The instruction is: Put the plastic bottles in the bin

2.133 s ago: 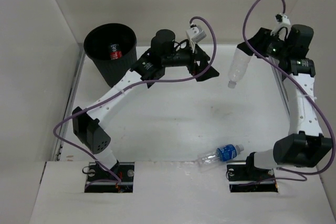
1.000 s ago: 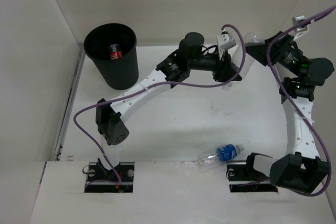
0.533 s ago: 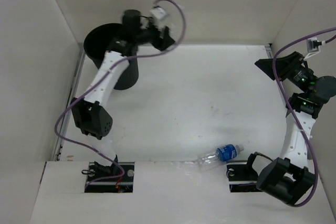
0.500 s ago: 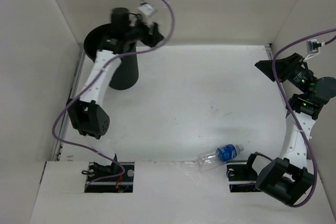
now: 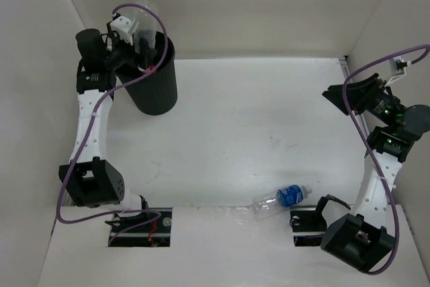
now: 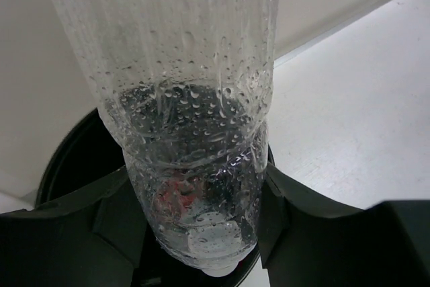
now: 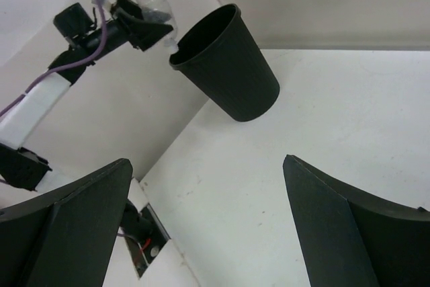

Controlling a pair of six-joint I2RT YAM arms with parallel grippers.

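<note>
A plain clear bottle [image 6: 188,99], wet inside, hangs cap down over the mouth of the black ribbed bin [image 6: 67,159]. It sits between the fingers of my left gripper [image 6: 195,186], whose jaws stand wide at its sides. From above, bottle [image 5: 140,13] and left gripper [image 5: 138,50] are at the bin's [image 5: 158,92] far rim. Through the bottle a red patch shows inside the bin. A clear bottle with a blue label [image 5: 282,197] lies near the table's front edge. My right gripper [image 5: 339,89] hangs open and empty at the far right, facing the bin [image 7: 232,65].
White walls enclose the table on the left, back and right. The bin stands in the back left corner. The right arm's base [image 5: 353,240] is just right of the blue-label bottle. Purple cables loop off both wrists.
My left arm swung from the back right across to the bin, carrying the clear bottle, and its jaws are now opening. My right gripper let the bottle go and drew back right.
</note>
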